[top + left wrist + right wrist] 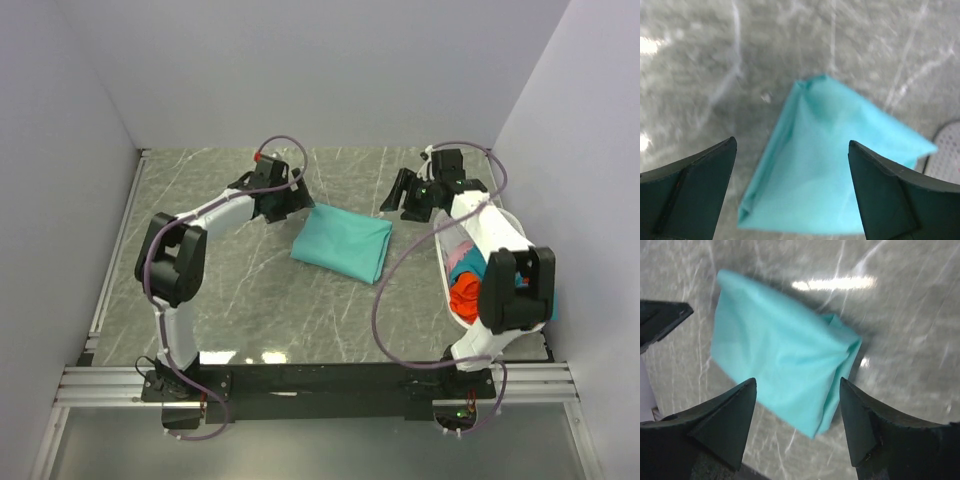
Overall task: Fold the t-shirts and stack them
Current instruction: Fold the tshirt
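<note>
A teal-green t-shirt [343, 243] lies folded into a compact rectangle on the grey marble table. It also shows in the left wrist view [830, 165] and in the right wrist view [780, 365]. My left gripper [295, 203] hangs open and empty just above the shirt's far left corner; in its own view [792, 145] nothing is between the jaws. My right gripper [402, 203] hangs open and empty beyond the shirt's far right corner; in its own view [798, 382] nothing is between the jaws. An orange-red shirt [466, 297] and a blue-teal one [472, 264] lie in the basket.
A white lattice laundry basket [447, 243] stands at the right edge of the table, under my right arm; its rim shows in the left wrist view [947, 160]. Grey walls close in the back, left and right. A black rail runs along the near edge.
</note>
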### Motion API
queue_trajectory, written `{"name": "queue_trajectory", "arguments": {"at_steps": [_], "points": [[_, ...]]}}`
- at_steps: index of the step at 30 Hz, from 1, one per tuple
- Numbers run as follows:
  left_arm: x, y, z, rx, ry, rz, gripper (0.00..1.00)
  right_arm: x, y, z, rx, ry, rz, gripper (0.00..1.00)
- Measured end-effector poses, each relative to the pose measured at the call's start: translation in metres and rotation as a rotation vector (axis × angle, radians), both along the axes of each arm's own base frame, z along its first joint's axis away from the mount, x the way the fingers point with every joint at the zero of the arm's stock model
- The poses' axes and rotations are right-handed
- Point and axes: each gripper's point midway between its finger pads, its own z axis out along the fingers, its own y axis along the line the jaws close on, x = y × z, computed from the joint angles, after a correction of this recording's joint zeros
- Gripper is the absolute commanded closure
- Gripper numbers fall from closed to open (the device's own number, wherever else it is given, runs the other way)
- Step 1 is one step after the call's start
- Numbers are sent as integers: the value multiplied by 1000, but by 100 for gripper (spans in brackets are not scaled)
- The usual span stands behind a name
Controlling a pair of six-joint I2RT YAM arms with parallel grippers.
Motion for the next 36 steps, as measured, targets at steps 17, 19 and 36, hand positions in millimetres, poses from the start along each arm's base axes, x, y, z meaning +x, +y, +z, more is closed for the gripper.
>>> {"name": "queue_trajectory", "arguments": {"at_steps": [17, 19, 36], "points": [[-73, -54, -6, -76, 30, -164, 1, -19, 58, -33, 24, 51, 102, 26], [-78, -51, -19, -67, 53, -164, 1, -6, 61, -42, 19, 58, 101, 25], [-96, -42, -39, -101, 59, -157, 1, 19, 80, -90, -55, 115, 157, 24]]}}
